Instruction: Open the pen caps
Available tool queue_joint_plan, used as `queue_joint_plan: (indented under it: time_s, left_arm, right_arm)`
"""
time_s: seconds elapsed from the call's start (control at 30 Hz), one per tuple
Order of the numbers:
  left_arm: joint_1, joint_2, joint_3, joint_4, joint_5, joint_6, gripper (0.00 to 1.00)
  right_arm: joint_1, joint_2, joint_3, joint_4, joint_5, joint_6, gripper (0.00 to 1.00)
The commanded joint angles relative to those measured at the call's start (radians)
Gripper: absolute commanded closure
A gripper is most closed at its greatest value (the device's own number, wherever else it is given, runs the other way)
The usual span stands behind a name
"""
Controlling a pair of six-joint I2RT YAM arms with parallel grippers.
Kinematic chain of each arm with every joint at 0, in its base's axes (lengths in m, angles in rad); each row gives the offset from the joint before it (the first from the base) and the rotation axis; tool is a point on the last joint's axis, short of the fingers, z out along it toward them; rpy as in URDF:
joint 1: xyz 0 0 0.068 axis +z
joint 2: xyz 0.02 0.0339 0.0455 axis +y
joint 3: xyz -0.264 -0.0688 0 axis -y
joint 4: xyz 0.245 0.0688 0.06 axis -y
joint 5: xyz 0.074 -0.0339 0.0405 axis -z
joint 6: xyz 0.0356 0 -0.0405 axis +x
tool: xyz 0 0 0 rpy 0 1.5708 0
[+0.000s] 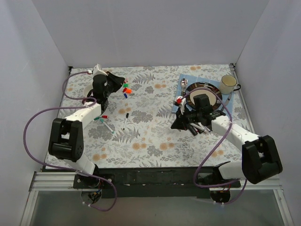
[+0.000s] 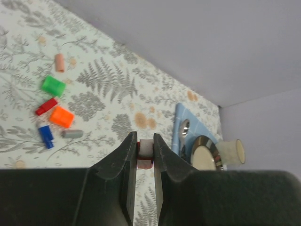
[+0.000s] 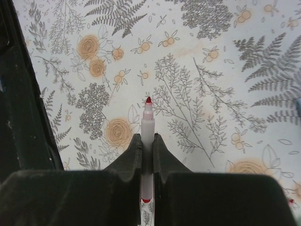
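The red marker [image 3: 147, 123], its tip bare, is clamped in the right end effector [image 3: 147, 139] over the right half of the tabletop [image 3: 211, 56]. A small white-and-red cap [image 2: 145, 153], apparently its own, is pinched in the left end effector [image 2: 144, 141] toward the far-left corner, near the loose caps [image 2: 61, 116] lying there in green, red, orange and blue. Several pens look finished. A bundle of pens [image 1: 200, 128] lies by the right arm and a few markers [image 1: 126, 120] lie mid-left; whether they are capped is too small to tell.
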Motion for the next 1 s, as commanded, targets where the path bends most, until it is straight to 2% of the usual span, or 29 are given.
queue_joint_plan:
  time_s: [0.0, 0.23, 0.43, 0.6, 0.77, 0.97]
  left_arm:
    - [0.049, 0.13, 0.078, -0.148, 0.145, 0.042, 1.0]
    - [0.06, 0.276, 0.173, -0.29, 0.078, 0.15, 0.99]
    - [0.06, 0.348, 0.219, -0.343, 0.055, 0.191, 0.98]
    - [0.061, 0.392, 0.27, -0.404, 0.03, 0.217, 0.91]
    - [0.061, 0.441, 0.334, -0.449, 0.02, 0.234, 0.89]
    - [0.064, 0.464, 0.364, -0.47, 0.013, 0.244, 0.7]
  right_arm:
    - [-0.041, -0.08, 0.058, -0.09, 0.023, -0.152, 0.99]
    - [-0.07, -0.082, 0.057, -0.093, 0.05, -0.15, 0.99]
    - [-0.073, -0.064, 0.065, -0.102, 0.058, -0.156, 0.99]
    - [-0.078, -0.051, 0.068, -0.107, 0.092, -0.16, 0.99]
    - [-0.084, -0.034, 0.077, -0.131, 0.179, -0.175, 0.99]
    - [-0.112, -0.01, 0.082, -0.154, 0.339, -0.215, 0.99]
